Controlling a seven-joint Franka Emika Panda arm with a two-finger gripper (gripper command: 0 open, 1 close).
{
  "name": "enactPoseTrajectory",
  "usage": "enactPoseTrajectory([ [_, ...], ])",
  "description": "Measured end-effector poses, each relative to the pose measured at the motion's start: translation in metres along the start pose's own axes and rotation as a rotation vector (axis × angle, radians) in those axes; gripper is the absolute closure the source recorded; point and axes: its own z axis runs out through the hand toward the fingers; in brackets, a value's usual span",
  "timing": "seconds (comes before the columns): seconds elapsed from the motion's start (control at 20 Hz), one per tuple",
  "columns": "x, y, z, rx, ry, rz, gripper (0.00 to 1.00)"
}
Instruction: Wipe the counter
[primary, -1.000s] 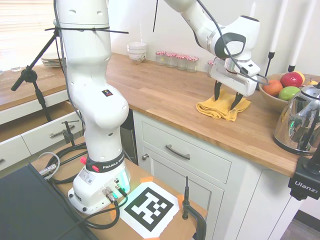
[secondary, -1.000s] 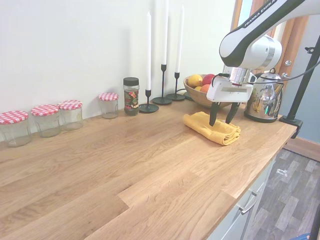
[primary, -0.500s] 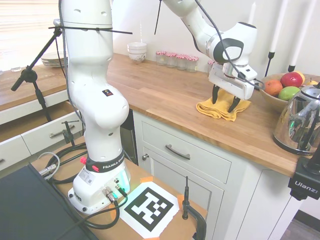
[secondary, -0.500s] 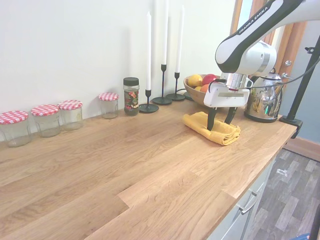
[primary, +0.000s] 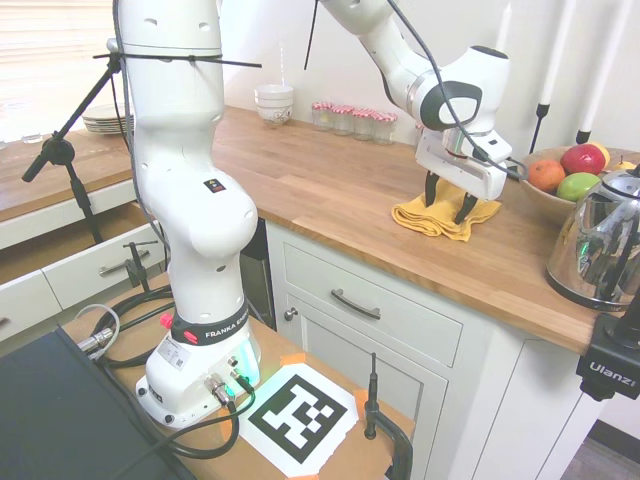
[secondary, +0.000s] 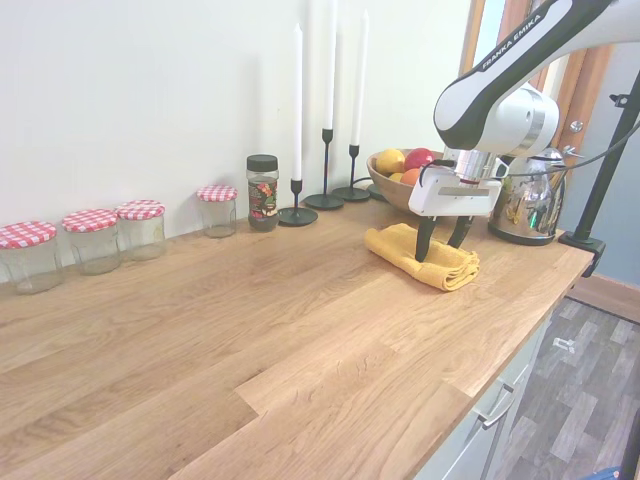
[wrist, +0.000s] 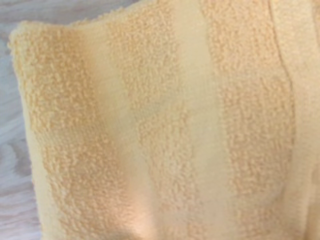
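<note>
In the first exterior view your gripper (primary: 446, 209) is sitting on the yellow towel (primary: 436, 219), fingers apart and straddling the folds at the counter's (primary: 330, 190) right end. Be pressing down evenly before closing. In the second exterior view a fruit bowl (secondary: 392, 192) is holding apples and oranges just behind the towel, and four empty checked-lid jars (secondary: 95, 240) are lining the far-left wall. In the wrist view terry cloth is filling the frame.
</note>
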Motion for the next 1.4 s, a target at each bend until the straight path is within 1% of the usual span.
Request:
enactPoseTrajectory([
  [0.75, -0.014, -0.01, 0.005, 0.029, -0.014, -0.004, 1.0],
  [1.15, -0.016, -0.013, 0.005, 0.032, -0.015, -0.01, 1.0],
  [1.25, -0.021, -0.02, 0.006, 0.032, -0.017, -0.024, 1.0],
  [1.4, -0.042, -0.042, 0.01, 0.031, -0.025, -0.055, 1.0],
])
